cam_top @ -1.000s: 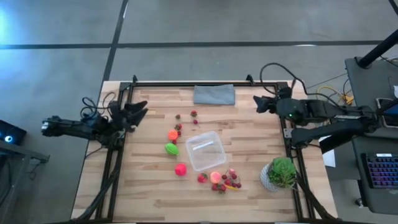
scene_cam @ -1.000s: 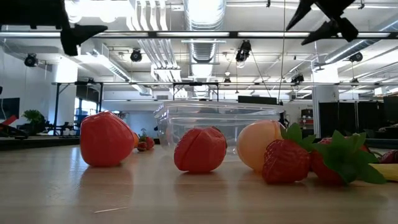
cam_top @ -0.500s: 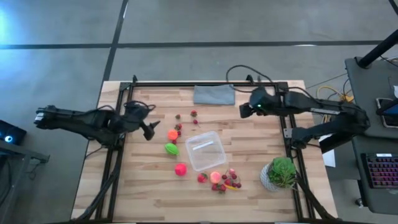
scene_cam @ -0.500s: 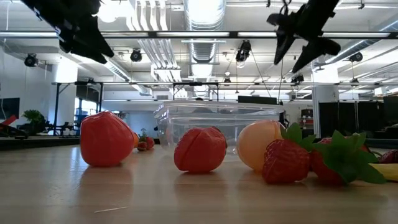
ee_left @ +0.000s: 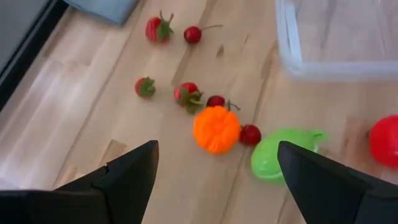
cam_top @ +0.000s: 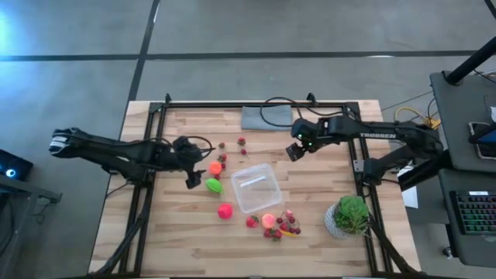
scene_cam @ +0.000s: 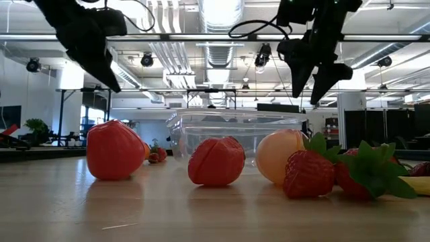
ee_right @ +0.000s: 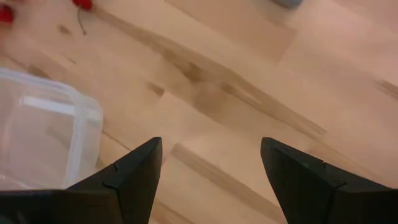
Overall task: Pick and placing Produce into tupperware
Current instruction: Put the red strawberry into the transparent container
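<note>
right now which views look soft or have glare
Low view: bright ceiling lights flare behind the clear box, and the near strawberry is soft. Left wrist view: the orange ball is slightly blurred. High view: blue glare at the left edge.

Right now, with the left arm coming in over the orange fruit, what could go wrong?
The orange fruit sits tight among small berries and the green piece, so the open left tool could knock neighbours away as it closes. These round fruits could roll. The right tool hangs open near the tupperware, so the arms might crowd each other there.
</note>
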